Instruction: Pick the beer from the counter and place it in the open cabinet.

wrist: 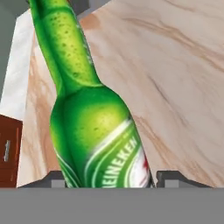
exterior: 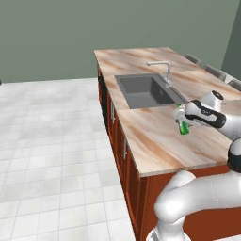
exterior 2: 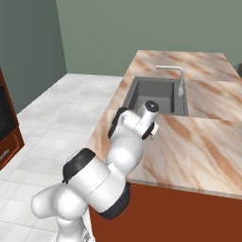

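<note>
Beer sits between the fingertips of the gripper, which seems closed on its body; in the left base view the bottle hangs at the hand just over the counter, near the sink. Whether it has left the surface I cannot tell. Judging by this, the pick is about done; the carry and the placing in the cabinet remain.

Beer in gripper, before sink.
</note>
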Motion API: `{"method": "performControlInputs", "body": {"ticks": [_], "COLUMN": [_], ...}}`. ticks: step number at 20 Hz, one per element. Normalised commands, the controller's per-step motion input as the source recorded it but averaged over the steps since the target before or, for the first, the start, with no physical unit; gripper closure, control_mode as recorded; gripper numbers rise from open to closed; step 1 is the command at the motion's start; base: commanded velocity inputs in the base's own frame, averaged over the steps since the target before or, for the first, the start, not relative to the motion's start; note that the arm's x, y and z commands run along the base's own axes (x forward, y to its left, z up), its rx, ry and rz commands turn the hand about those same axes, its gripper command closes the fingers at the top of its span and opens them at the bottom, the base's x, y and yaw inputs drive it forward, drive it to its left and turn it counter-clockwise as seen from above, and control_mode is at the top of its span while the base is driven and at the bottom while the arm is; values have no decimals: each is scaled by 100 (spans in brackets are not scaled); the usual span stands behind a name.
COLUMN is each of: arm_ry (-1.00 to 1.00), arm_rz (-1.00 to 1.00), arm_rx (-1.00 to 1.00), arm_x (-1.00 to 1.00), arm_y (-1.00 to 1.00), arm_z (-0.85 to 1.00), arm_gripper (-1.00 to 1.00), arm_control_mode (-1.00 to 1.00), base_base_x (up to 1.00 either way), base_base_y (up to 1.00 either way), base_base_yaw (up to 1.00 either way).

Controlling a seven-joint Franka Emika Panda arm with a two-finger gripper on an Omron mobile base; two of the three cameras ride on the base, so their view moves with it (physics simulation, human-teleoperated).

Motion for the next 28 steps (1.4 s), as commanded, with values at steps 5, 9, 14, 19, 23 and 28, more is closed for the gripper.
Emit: {"method": "performControlInputs", "body": {"ticks": [5,9,14,19,23,28], "arm_ry": [14,5,0,0,0,-1], "arm_rz": [-45,-36,-29,-16,-1,6], "arm_rx": [-8,-9,-11,-11,-13,-11], "arm_x": [-23,-49,-36,-44,-40,-29], "arm_y": [0,10,12,14,11,10], "arm_z": [19,34,51,56,46,35], "arm_gripper": [100,100,100,100,100,100], "arm_control_mode": [-100,-100,-100,-100,-100,-100], "base_base_x": [0,0,0,0,0,0], "base_base_y": [0,0,0,0,0,0], "base_base_yaw": [0,0,0,0,0,0]}}
